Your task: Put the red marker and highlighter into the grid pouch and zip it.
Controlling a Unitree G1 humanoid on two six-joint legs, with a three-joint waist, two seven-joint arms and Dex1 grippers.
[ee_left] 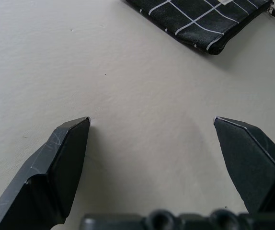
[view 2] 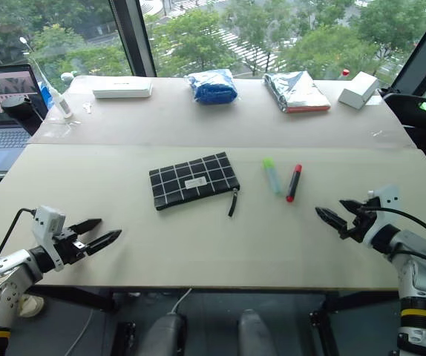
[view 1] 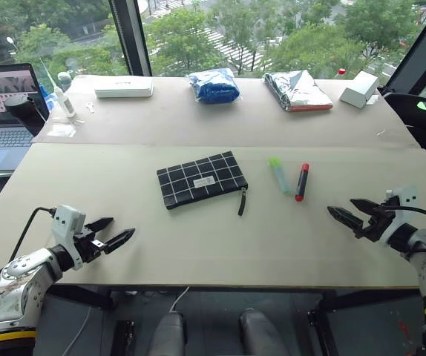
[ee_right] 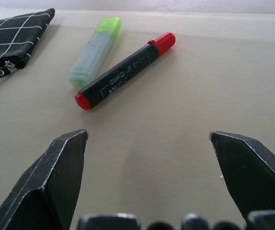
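The grid pouch (view 1: 201, 179) lies flat at the table's middle, black with white lines, its zipper strap (view 1: 242, 202) trailing off its right end. Right of it rest the light green highlighter (view 1: 278, 174) and the red marker (view 1: 301, 182), side by side and apart from the pouch. My left gripper (view 1: 115, 231) hovers open near the front left edge, well short of the pouch (ee_left: 204, 19). Over at the front right, my right gripper (view 1: 349, 211) is open too, pointing toward the marker (ee_right: 123, 72) and highlighter (ee_right: 95, 49), with nothing between its fingers.
Along the far half of the table sit a white flat box (view 1: 124, 87), a blue bag (view 1: 214, 85), a silver foil bag (view 1: 296, 90) and a small white box (view 1: 359, 89). A laptop (view 1: 4, 111) stands at the far left. Bare table surrounds the pouch.
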